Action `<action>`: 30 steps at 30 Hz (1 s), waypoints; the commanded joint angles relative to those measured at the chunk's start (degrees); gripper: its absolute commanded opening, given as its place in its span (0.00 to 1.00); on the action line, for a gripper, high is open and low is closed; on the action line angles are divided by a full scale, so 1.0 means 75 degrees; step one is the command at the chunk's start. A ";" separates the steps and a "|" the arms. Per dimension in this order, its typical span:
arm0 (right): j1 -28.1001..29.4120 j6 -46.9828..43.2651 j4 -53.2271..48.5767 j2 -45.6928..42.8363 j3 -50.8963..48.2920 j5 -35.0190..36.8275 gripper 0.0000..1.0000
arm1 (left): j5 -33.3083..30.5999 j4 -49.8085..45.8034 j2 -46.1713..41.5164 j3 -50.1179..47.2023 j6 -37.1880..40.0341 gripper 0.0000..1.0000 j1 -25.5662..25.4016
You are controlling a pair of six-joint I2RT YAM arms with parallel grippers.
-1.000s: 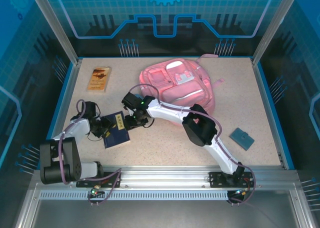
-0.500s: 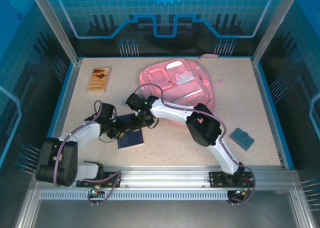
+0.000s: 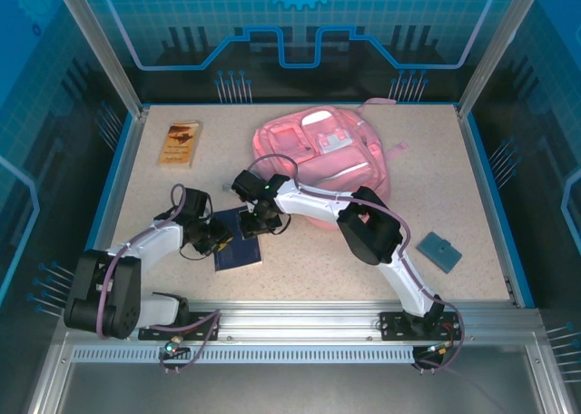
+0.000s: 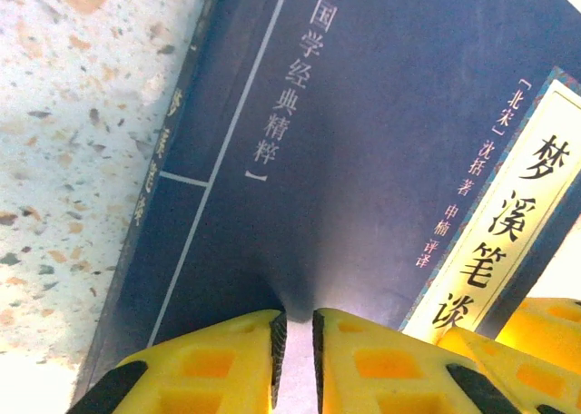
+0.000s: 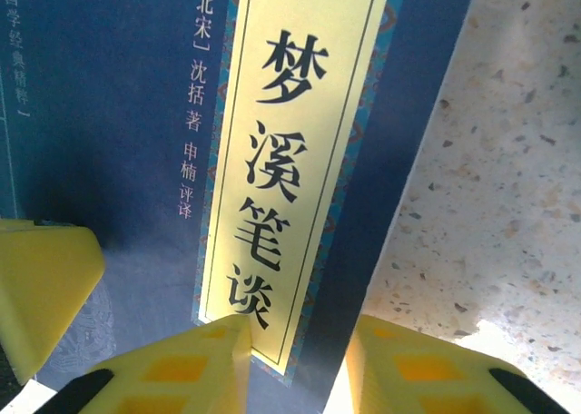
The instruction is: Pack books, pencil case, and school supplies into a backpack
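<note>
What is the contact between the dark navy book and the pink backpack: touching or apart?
Apart. The top external view shows bare table between the navy book and the backpack.

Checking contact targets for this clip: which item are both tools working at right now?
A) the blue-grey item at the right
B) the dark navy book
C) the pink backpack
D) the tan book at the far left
B: the left tool and the right tool both sit at the edge of the dark navy book, its yellow title strip close up in both wrist views.
</note>
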 commanded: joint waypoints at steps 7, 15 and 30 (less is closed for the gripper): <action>-0.0125 0.0378 0.0345 -0.0682 -0.0271 -0.0445 0.13 | -0.0037 -0.0512 0.0231 -0.0225 -0.0111 0.20 -0.0088; -0.0321 0.0253 0.0414 -0.0951 -0.0641 -0.0411 0.00 | -0.0450 -0.1440 -0.0434 0.0420 0.0354 0.51 -0.0074; -0.1029 -0.0068 0.1367 -0.1365 -0.1458 -0.2141 0.00 | 0.0650 -0.0933 -0.0020 0.0279 0.1184 0.82 0.0278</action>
